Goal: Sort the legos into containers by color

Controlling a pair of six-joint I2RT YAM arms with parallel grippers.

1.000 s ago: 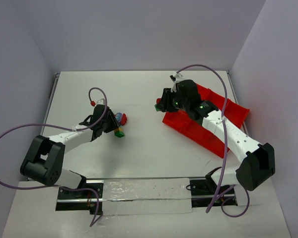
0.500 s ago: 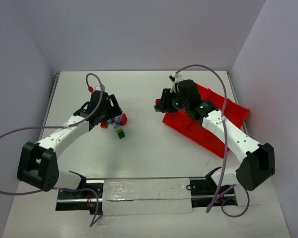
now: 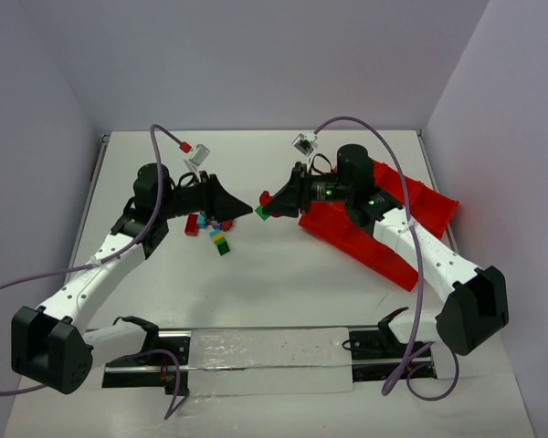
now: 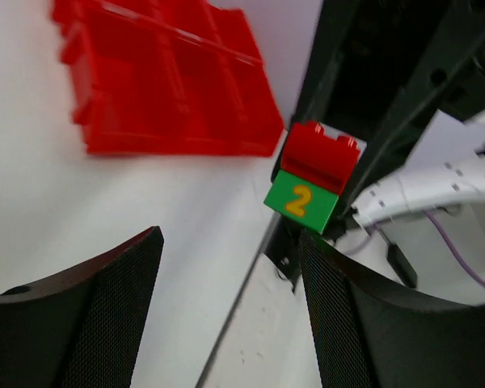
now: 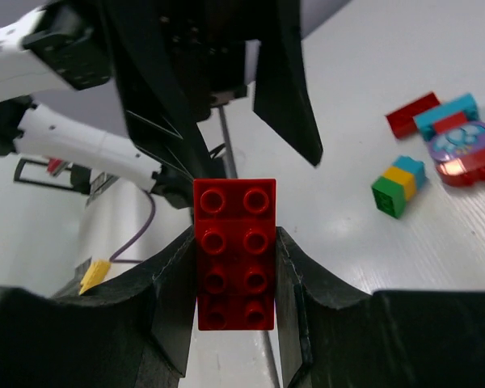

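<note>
- My right gripper (image 5: 234, 242) is clenched on a red brick (image 5: 234, 257). In its own wrist view only the brick's studded top shows between the fingers.
- The green brick (image 4: 301, 200) stuck under the red one is hidden in that view. My left wrist camera shows it, with a yellow "2" on its face.
- This two-brick stack is held up off the table (image 3: 283, 274), to the left of the red tray (image 3: 342, 233) and not over any compartment.
- My left gripper (image 3: 241, 209) is released, its jaws spread with nothing between them. The stack sits just ahead of its fingertips, near them but apart.
- From above, my right arm lies across the tray and covers several compartments, so I cannot tell what is in those.
- The left wrist view cuts the tray off at the top edge and blurs it. The compartments it shows look like plain red floor and dividers.
- The loose pieces lie on the table near my left gripper, well apart from the tray.
- They are a flat red piece (image 5: 412, 115), a teal brick (image 5: 446, 113), a round purple piece (image 5: 461, 141) and a green-yellow-teal stack (image 5: 398, 186).
- A glossy red piece touches the purple one, and I cannot make out its shape.
</note>
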